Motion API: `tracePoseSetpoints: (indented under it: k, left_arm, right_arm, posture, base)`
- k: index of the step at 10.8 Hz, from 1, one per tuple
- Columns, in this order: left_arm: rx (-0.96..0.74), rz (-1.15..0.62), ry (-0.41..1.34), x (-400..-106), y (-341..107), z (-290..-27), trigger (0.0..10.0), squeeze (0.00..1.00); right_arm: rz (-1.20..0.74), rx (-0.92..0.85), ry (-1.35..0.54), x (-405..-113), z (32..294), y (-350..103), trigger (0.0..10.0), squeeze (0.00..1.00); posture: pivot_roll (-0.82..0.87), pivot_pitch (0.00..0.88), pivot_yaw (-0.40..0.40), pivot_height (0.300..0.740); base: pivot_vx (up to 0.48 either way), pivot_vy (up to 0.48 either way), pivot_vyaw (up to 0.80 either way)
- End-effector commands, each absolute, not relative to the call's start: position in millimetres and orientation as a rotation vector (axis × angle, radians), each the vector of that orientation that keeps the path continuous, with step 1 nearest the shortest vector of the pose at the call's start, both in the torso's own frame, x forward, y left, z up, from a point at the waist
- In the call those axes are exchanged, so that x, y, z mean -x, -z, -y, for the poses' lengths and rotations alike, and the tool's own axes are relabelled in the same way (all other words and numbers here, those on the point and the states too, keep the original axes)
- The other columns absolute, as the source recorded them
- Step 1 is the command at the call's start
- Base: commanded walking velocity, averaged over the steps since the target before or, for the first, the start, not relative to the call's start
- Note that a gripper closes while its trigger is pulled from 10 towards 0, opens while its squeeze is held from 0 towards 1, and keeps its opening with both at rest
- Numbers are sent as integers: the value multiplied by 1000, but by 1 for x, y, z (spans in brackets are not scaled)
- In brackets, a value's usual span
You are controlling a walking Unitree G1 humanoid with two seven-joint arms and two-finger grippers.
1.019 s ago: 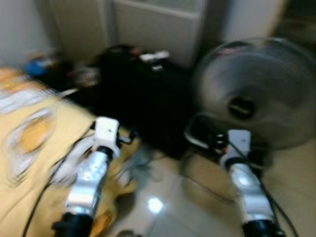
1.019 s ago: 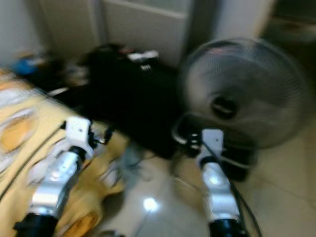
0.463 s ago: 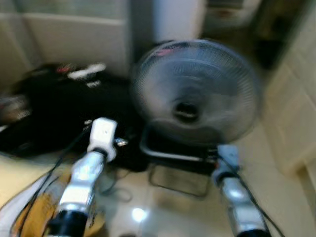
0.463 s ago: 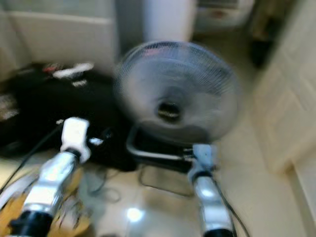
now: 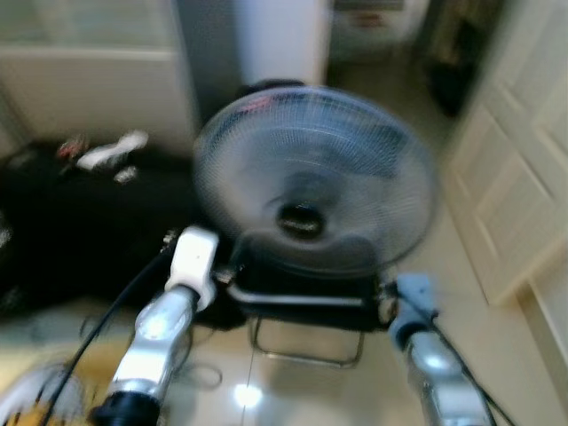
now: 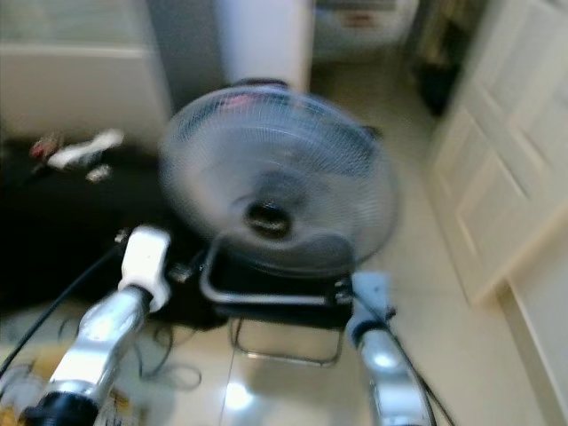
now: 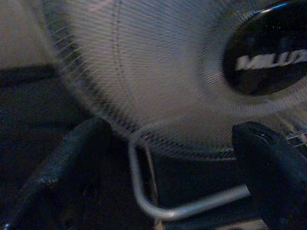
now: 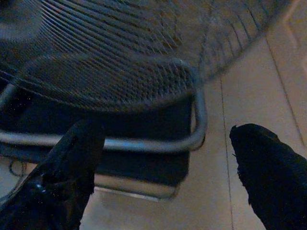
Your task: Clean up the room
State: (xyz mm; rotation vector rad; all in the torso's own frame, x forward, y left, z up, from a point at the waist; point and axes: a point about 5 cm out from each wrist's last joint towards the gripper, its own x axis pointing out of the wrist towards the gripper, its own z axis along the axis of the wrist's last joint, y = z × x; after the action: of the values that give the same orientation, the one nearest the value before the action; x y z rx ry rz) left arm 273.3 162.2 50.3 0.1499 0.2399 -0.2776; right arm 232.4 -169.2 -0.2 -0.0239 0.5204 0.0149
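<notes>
A grey floor fan (image 5: 306,186) with a round wire grille stands on a metal tube stand (image 8: 144,143) straight ahead on the tiled floor. Both arms reach toward it, the left arm (image 5: 164,319) at its lower left and the right arm (image 5: 426,355) at its lower right. My left gripper (image 7: 170,127) is open just short of the grille (image 7: 158,72), with nothing between its fingers. The right gripper (image 8: 165,129) is open too, facing the grille's lower rim (image 8: 120,48) and the stand. The head views are blurred.
A black bag or case (image 5: 80,213) with small white items (image 5: 111,149) on top lies left of the fan. A white panelled door (image 5: 524,151) stands on the right. A cable (image 5: 200,373) trails on the floor, and yellow bedding (image 5: 27,408) shows at bottom left.
The camera has swung to the right: the fan now sits near the middle, and the yellow bedding and black bag have slid off to the left. Both arms have moved lower.
</notes>
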Motion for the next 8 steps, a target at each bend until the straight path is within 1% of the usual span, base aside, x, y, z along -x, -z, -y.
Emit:
tracePoseSetpoints:
  k: [1,2,3,4,5,6,8]
  left_arm:
    - [-169,-232,328,-273,-51,-152,10000,0]
    - [-167,-270,325,-266,-40,-153,10000,0]
    - [-175,-297,317,-263,-34,-155,10000,0]
    - [-186,-360,290,-258,-19,-160,10000,0]
    - [-163,-452,250,-248,1,-167,10000,0]
    - [-153,-520,238,-241,16,-168,10000,0]
    - [-193,-749,216,-216,55,-173,10000,0]
  right_arm:
    - [-534,46,15,-231,183,2,10000,0]
    - [-561,79,-13,-229,188,10,10000,0]
    - [-582,83,-23,-228,188,13,10000,0]
    - [-632,66,-35,-225,186,22,10000,0]
    - [-703,67,-69,-218,184,37,10000,0]
    - [-742,55,-76,-214,185,45,10000,0]
    - [-902,121,-79,-195,184,70,10000,0]
  posture:
    - [-55,0,70,740]
    - [-57,0,69,740]
    - [-57,0,65,740]
    - [-58,0,59,740]
    - [-55,0,64,740]
    - [-41,0,57,740]
    - [-10,0,46,740]
  base:
    - [289,0,0]
    - [259,0,0]
    - [0,0,0]
    - [0,0,0]
    - [0,0,0]
    - [0,0,0]
    - [0,0,0]
